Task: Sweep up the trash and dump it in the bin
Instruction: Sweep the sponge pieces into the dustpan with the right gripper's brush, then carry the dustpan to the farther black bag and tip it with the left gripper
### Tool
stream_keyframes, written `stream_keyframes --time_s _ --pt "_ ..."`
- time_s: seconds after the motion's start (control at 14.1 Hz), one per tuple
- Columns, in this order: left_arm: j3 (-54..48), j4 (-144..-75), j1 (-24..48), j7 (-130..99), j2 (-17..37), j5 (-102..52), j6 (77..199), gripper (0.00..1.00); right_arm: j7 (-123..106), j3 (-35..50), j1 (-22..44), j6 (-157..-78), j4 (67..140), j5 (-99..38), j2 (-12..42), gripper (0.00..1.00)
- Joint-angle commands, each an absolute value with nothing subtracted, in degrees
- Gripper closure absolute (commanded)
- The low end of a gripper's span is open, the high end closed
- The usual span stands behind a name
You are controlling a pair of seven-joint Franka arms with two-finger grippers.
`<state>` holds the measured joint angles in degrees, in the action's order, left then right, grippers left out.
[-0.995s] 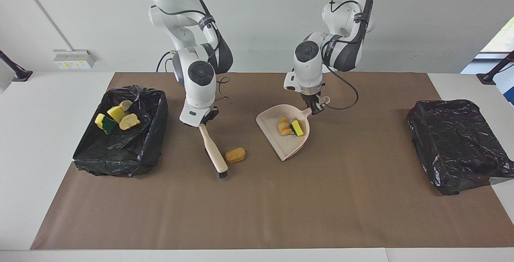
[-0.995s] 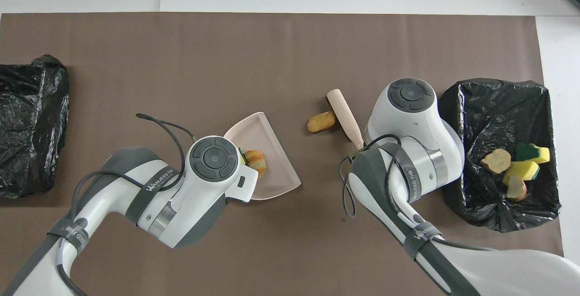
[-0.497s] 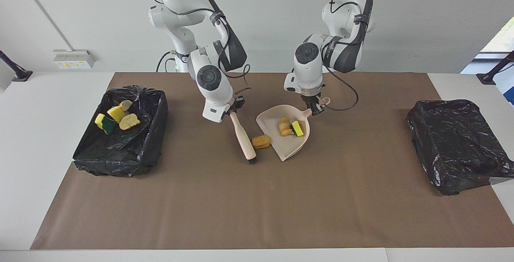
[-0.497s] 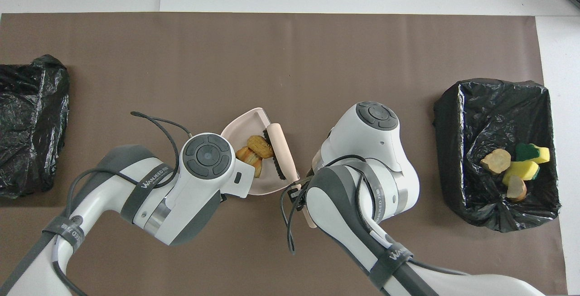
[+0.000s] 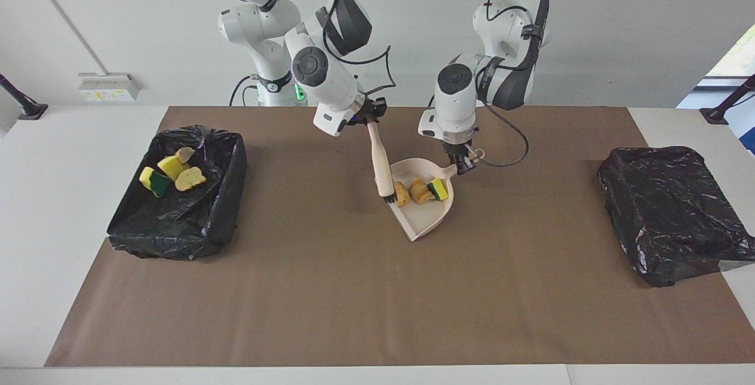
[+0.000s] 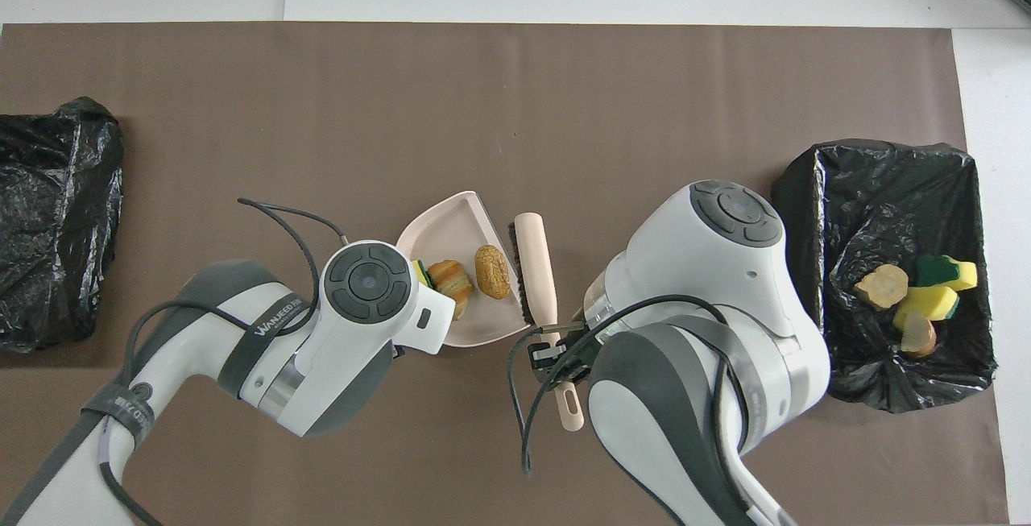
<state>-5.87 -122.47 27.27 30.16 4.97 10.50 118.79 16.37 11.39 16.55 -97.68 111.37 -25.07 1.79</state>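
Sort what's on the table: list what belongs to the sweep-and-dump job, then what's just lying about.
In the job:
- trash in the dustpan
- dustpan, handle in the left gripper
- brush, in the right gripper
- open bin holding earlier scraps, at the right arm's end

Lying about:
- black bag bundle, at the left arm's end
- brown mat

Two glossy white arms with rounded housings and dark grey joint sections. Round dark grey caps with raised button segments on the wrist housings. Black cables looped loosely along the links, strapped down by dark bands. White "WANJEED" lettering on those bands. Small black grippers at the tips.
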Motion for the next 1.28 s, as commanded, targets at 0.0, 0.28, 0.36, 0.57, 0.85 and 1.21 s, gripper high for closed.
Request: stream_keyframes --time_s 0.0,0.28,0.36,0.57,0.85,1.21 --pt "-6.2 -123.8 26.5 31.6 4.4 11.7 120.8 1.0 23.0 12.0 16.4 -93.5 112.3 -20.5 -1.8 1.0" --pt "-6.2 -123.2 26.4 34.4 4.6 11.7 121.0 1.0 25.6 12.4 21.0 -95.3 122.4 -18.8 -9.6 1.0" --pt "-6.2 -123.2 26.4 34.4 4.5 11.7 120.9 1.0 25.6 12.4 22.1 -96.2 125.8 -18.9 -12.2 1.0" --pt "-5.9 -123.0 25.6 35.5 3.1 11.7 120.7 1.0 27.2 12.5 24.5 -97.4 130.9 -19.0 -16.4 1.0" --pt "-5.9 -122.2 21.2 40.5 0.4 11.2 120.0 1.0 28.0 12.5 24.8 -97.9 131.1 -19.0 -16.5 1.0" --pt "-5.6 -121.7 12.9 48.5 -5.8 9.9 114.1 1.0 30.8 12.5 26.2 -106.3 130.9 -19.5 -12.4 1.0"
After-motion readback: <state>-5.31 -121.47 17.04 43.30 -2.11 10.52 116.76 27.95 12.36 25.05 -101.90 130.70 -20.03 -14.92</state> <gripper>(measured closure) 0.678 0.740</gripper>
